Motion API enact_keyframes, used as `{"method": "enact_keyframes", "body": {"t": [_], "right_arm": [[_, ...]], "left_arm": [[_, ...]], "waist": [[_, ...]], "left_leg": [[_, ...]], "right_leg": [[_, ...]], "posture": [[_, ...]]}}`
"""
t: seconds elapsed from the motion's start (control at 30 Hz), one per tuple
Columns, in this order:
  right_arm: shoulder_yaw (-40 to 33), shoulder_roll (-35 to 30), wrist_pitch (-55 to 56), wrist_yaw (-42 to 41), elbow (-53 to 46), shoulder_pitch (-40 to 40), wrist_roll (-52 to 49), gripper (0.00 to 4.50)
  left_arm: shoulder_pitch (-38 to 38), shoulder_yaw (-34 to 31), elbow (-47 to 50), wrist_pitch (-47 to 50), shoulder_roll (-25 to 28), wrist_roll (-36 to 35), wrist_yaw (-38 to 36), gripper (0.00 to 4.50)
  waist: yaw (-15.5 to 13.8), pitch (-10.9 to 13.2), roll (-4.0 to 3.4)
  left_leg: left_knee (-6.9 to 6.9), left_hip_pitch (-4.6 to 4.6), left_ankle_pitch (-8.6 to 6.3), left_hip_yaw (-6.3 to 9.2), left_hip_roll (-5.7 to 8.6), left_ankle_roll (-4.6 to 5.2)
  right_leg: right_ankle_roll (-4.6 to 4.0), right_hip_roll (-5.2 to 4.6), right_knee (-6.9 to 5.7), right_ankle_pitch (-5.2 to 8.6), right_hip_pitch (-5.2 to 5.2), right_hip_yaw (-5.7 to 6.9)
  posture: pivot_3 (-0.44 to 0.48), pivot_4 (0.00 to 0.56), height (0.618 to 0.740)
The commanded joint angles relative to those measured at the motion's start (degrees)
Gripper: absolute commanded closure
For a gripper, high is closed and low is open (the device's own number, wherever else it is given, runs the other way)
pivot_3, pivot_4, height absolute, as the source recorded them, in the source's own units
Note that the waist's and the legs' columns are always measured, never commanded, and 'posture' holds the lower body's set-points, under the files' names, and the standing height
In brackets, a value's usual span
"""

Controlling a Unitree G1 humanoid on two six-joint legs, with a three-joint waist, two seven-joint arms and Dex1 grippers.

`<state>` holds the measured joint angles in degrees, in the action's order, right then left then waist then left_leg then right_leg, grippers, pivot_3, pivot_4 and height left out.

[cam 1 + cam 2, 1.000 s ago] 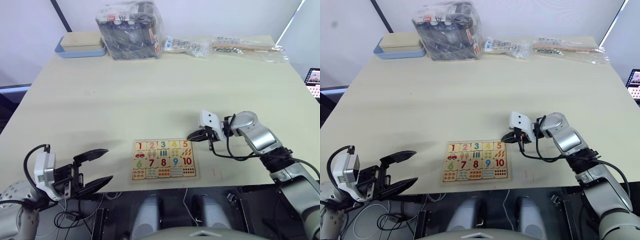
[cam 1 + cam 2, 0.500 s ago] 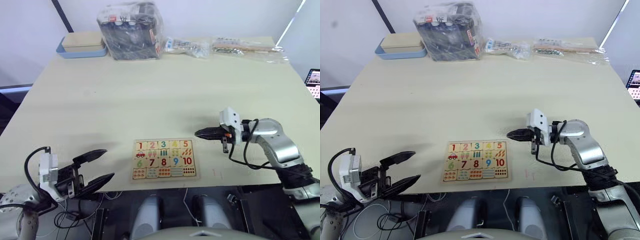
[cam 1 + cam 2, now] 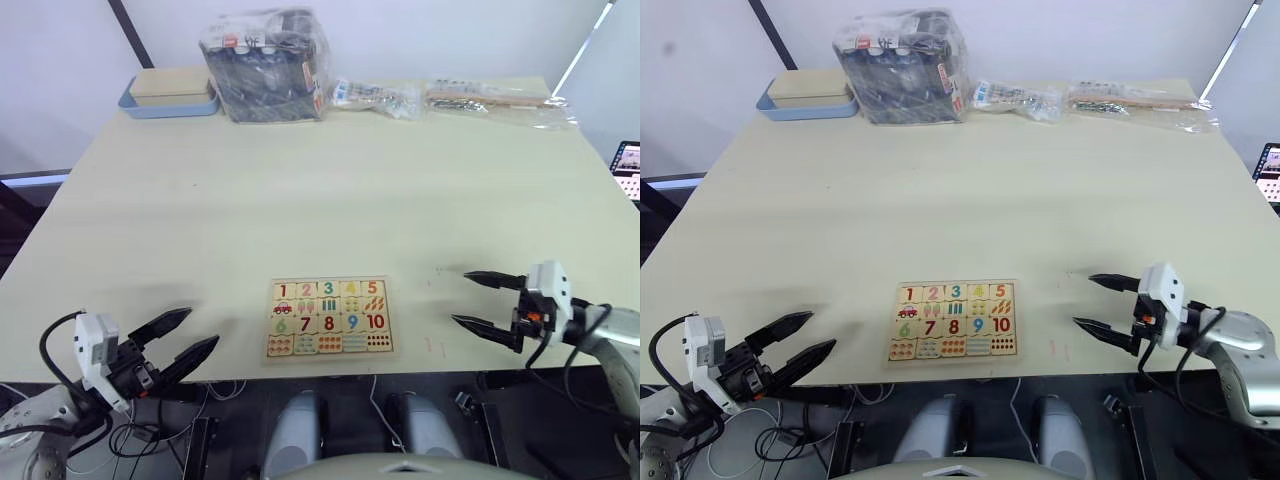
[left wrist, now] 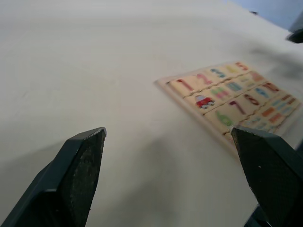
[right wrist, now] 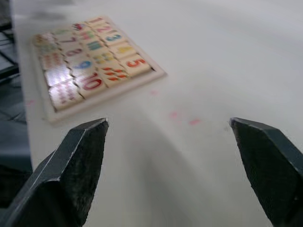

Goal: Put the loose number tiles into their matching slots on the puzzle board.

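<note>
Puzzle board (image 3: 329,318) lies flat near the front edge of the table (image 3: 300,190), same spot as before. Number tiles (image 3: 327,290) 1 to 5 all sit in the board's top row, seated in their slots, none loose on the table.

Right gripper (image 3: 477,300) is now well apart from the board, off to its right near the front edge, fingers spread wide and empty. A second ago it was pinched together just beside the board's top right corner, by the 5; half a second ago it was already backing off, still closed. So it has pulled away to the right and toward the robot, and opened.

Left gripper (image 3: 185,337) hangs at the front left edge of the table, left of the board, fingers apart, holding nothing. It has dropped slightly lower and nearer the robot than earlier, opening about the same.

Back of table unchanged: blue tray (image 3: 168,95) with a pale box at far left, plastic-wrapped dark bundle (image 3: 267,62) beside it, clear bags (image 3: 450,95) of small parts along the far right.
</note>
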<state>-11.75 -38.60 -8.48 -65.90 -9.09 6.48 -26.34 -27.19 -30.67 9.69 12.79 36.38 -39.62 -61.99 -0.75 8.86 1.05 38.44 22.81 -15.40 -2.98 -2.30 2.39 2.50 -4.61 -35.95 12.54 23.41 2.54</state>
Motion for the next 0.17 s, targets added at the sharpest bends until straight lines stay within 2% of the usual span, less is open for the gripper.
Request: {"method": "enact_keyframes", "body": {"t": [0.03, 0.17], "right_arm": [[-3.97, 0.01, 1.06, 2.07, -2.44, 2.04, -1.71, 0.05], [-4.51, 0.14, 1.18, 3.24, -3.25, 3.99, -1.89, 0.05]], "left_arm": [[-1.18, -2.10, 2.24, 0.25, -0.38, 0.21, 2.23, 0.00], [-1.90, -1.19, 2.98, -0.01, -0.95, 1.87, 4.07, 0.00]], "waist": [[-0.02, 0.00, 0.00], [-0.04, -0.02, 0.02]], "left_leg": [[0.00, 0.00, 0.00, 0.00, 0.00, 0.00], [0.01, -0.01, 0.00, -0.01, 0.00, 0.00]], "right_leg": [[0.00, 0.00, 0.00, 0.00, 0.00, -0.02], [0.00, 0.00, 0.00, 0.00, 0.01, -0.05]], "posture": [[0.000, 0.150, 0.740], [0.000, 0.150, 0.740]]}}
